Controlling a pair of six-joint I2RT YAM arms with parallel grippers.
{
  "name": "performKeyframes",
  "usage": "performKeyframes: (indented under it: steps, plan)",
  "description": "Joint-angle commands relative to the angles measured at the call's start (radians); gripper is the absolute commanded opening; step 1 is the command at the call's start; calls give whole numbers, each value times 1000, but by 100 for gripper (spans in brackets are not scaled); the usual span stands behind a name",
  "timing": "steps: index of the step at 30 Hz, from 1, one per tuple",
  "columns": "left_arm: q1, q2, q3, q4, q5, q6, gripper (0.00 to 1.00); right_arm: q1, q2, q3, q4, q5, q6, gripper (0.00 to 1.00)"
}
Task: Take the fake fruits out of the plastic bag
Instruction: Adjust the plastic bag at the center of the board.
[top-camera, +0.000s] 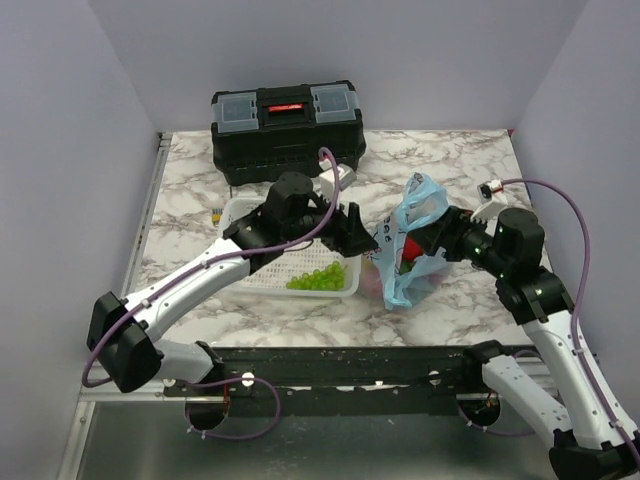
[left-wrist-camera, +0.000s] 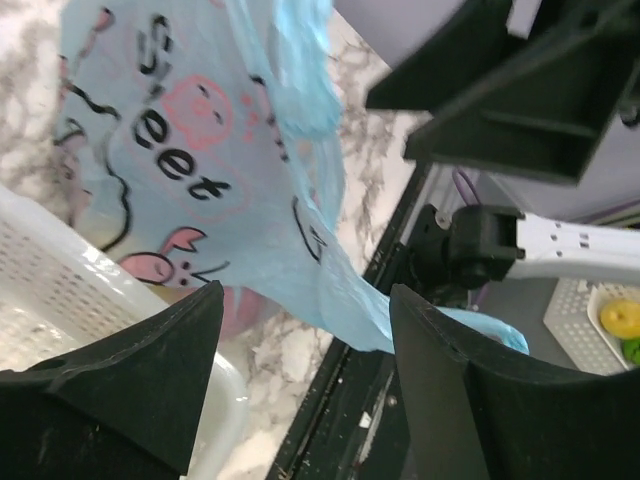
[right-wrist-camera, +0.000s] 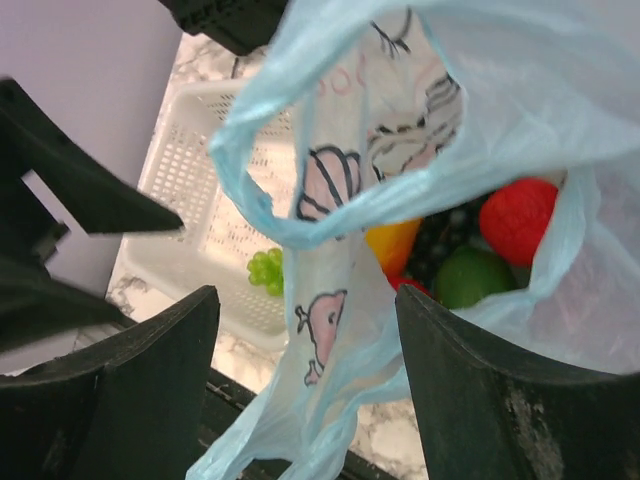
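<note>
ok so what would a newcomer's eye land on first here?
The crinkly light-blue plastic bag with pink cartoon print, bunched up right of mid-table. Through its mouth, in the right wrist view, glossy fake fruits show: red, green, orange. Next, the pale green grape cluster in the white mesh basket left of the bag.

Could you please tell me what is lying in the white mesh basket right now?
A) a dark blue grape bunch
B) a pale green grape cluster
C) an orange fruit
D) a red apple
B: the pale green grape cluster lies in the white mesh basket, while the red, orange and dark fake fruits show inside the plastic bag.
</note>
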Motion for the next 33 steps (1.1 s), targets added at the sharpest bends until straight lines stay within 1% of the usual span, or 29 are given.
performKeyframes:
  steps: [1,4,9,11,17,18,21,24,26,29,33]
  plan:
    - [-88,-82,-74,63,-2,-2,67,5,73,62,147,-74,-79,75]
    - [-179,-138,-107,95,-71,64,69,4,142,84,189,-110,-93,74]
    - [-279,-180,-138,116,-177,192,73,5,202,76,286,-215,-123,70]
    - [-304,-166,-125,95,-194,235,73,5,218,67,318,-225,-118,69]
    - [-361,-75,-60,41,-206,280,72,5,245,43,398,-285,-85,58]
    - [-370,-63,-55,41,-208,284,72,5,250,41,402,-293,-87,55]
    - [-393,-36,-36,27,-224,298,72,4,266,35,399,-316,-112,52]
    - [-417,-23,-29,10,-255,325,72,5,274,29,390,-293,-134,45]
    - [-430,-19,-28,-3,-287,333,68,5,281,27,389,-289,-134,41]
    - [-435,-33,-52,-5,-324,317,55,5,282,24,388,-283,-130,31]
    - [-434,-85,-129,40,-379,283,38,5,242,52,305,-149,-143,23]
